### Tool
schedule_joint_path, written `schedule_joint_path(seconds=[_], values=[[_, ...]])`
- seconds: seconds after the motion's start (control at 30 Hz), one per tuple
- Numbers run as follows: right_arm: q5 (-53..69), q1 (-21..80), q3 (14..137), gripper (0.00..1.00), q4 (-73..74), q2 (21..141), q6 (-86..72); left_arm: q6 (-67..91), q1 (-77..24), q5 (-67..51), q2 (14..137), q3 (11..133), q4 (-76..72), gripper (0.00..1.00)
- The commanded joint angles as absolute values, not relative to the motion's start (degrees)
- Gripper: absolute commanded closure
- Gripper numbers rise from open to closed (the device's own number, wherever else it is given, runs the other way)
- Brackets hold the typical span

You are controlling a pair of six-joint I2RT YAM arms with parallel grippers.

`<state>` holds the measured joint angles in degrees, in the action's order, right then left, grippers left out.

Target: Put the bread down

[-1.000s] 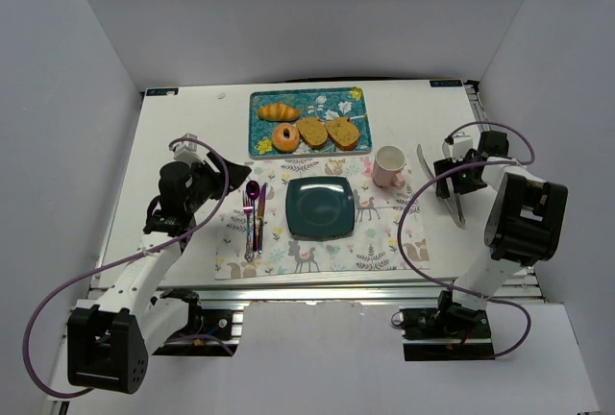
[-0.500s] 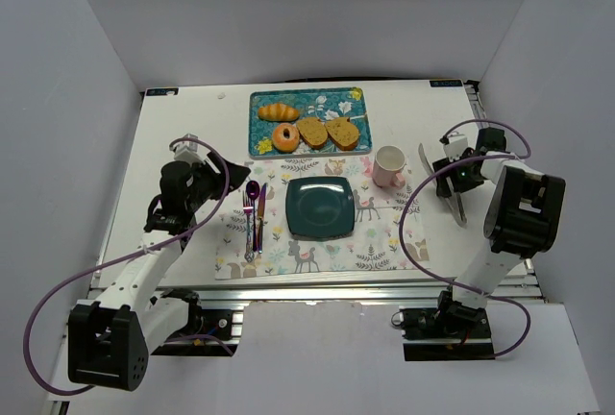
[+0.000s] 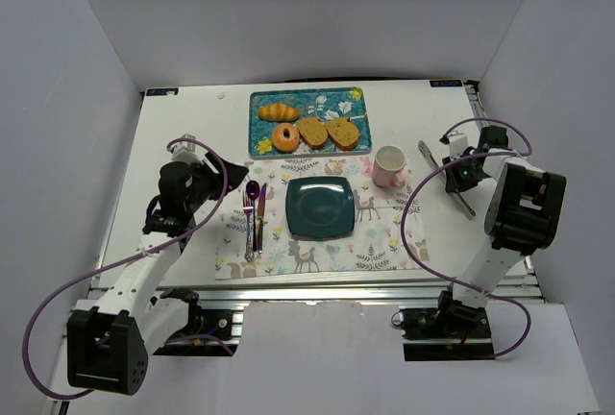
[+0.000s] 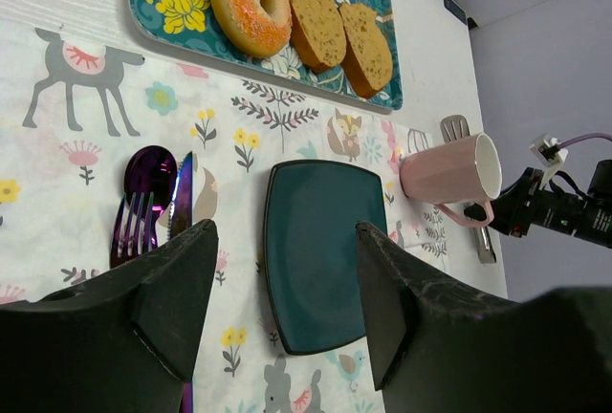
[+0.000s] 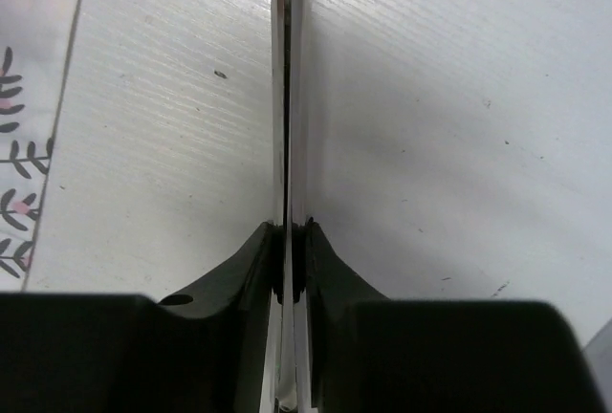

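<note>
Two bread slices (image 3: pixel 327 133) lie on the teal flowered tray (image 3: pixel 356 98) at the back, beside a sugared ring doughnut (image 3: pixel 285 136) and a croissant (image 3: pixel 279 111). A dark teal square plate (image 3: pixel 320 207) sits bare on the animal-print placemat. My right gripper (image 3: pixel 459 173) is low over the table right of the pink mug. In the right wrist view it (image 5: pixel 289 260) is shut on the silver tongs (image 5: pixel 287 97), pressing both blades together. My left gripper (image 4: pixel 287 231) hangs open over the placemat's left part, nothing between its fingers; ahead of it are the slices (image 4: pixel 339 26) and plate (image 4: pixel 316 250).
A pink mug (image 3: pixel 389 165) stands at the placemat's (image 3: pixel 384 242) right back corner. A purple spoon, fork and knife (image 3: pixel 254 213) lie left of the plate. The tongs (image 3: pixel 465 206) rest on white table near the right wall.
My right gripper has gone from open to shut on the tongs, squeezing their two arms into one line. The left arm has barely moved.
</note>
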<state>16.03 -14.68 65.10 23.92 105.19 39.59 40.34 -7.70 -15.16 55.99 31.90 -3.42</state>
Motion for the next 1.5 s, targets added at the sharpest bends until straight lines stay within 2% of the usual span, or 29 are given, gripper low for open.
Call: schedule_joint_path(seconds=[0.0,0.1,0.17,0.23,0.27,0.43,0.6,0.8,1.03,1.3,1.47], values=[[22.03,-15.03,66.42,0.91,27.59,103.03,38.51,40.16,-7.82,-13.80,53.09,34.10,-2.64,0.31],[35.90,-14.68,77.56,0.93,36.01,99.41,30.99,41.04,-7.74,-13.80,52.04,34.36,-3.07,0.31],[42.26,-12.50,87.14,0.86,40.33,99.49,27.53,41.40,-7.73,-13.80,52.03,35.07,-3.34,0.31],[47.09,-9.59,91.66,0.81,40.87,99.32,24.27,41.75,-7.82,-14.06,52.21,35.86,-3.69,0.31],[47.98,-6.45,94.45,0.77,40.35,99.66,22.26,41.84,-7.74,-13.98,52.47,36.47,-3.43,0.31],[50.35,-0.19,103.08,0.68,38.85,103.61,14.25,42.53,-7.74,-14.15,52.30,37.62,-2.37,0.31],[51.59,6.05,104.14,0.64,37.09,104.50,10.90,43.85,-7.74,-13.28,51.59,37.71,-2.37,0.31],[51.85,8.96,106.35,0.62,36.48,107.22,7.65,45.88,-7.74,-11.87,49.14,36.12,-3.34,0.31],[47.74,13.70,104.42,0.62,34.45,107.14,6.68,44.91,-7.73,-11.34,48.08,36.21,-1.05,0.31],[32.09,17.48,101.17,0.64,34.89,106.70,7.90,45.17,-7.82,-11.42,48.16,35.51,-1.84,0.31],[19.88,23.81,99.76,0.65,36.03,107.14,11.24,45.09,-7.73,-11.51,48.60,35.33,-2.20,0.31]])
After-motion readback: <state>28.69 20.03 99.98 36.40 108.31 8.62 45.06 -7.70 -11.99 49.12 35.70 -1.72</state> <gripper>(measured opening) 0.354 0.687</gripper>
